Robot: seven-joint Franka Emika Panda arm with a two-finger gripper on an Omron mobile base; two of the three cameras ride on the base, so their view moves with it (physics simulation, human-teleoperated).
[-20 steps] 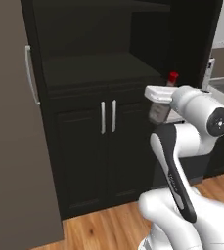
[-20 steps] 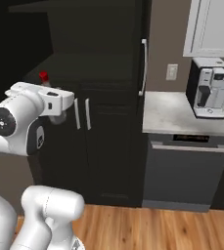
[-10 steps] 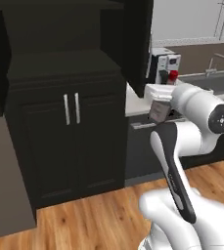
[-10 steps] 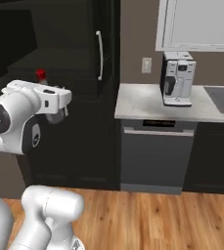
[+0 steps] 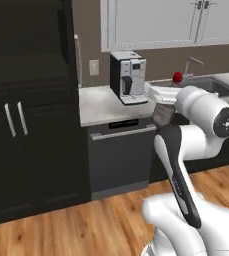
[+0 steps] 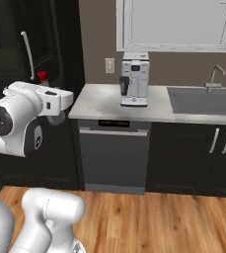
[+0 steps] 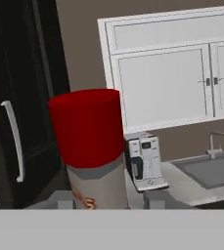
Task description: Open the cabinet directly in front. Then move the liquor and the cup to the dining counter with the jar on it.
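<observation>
The white two-finger gripper (image 7: 106, 204) is clenched around the small greyish liquor bottle with a pale label and red cap (image 7: 91, 146), which stands upright between the fingers close in front of the hand camera, its red cap rising above them. In the left base view the red cap (image 5: 177, 76) pokes up just behind the white wrist, and in the right base view it shows above the wrist at the left (image 6: 43, 76), so the bottle is carried in the air, off any surface. The tall near-black wooden cabinet with raised-panel doors (image 5: 26, 100) stands at the far left, and a long pale vertical bar handle (image 6: 27, 52) on its door shows in the right base view. To its right runs a pale grey speckled countertop (image 6: 104, 101) over a dark grey dishwasher front (image 6: 113, 153). On that countertop, against the brown wall, stands a white and black coffee machine (image 6: 134, 79). Farther right lies a grey sink basin with a pale tap (image 6: 203, 99), above dark lower doors. White raised-panel wall cabinets (image 7: 172, 73) hang above the countertop. The floor is warm brown wood planking (image 6: 159, 222).
</observation>
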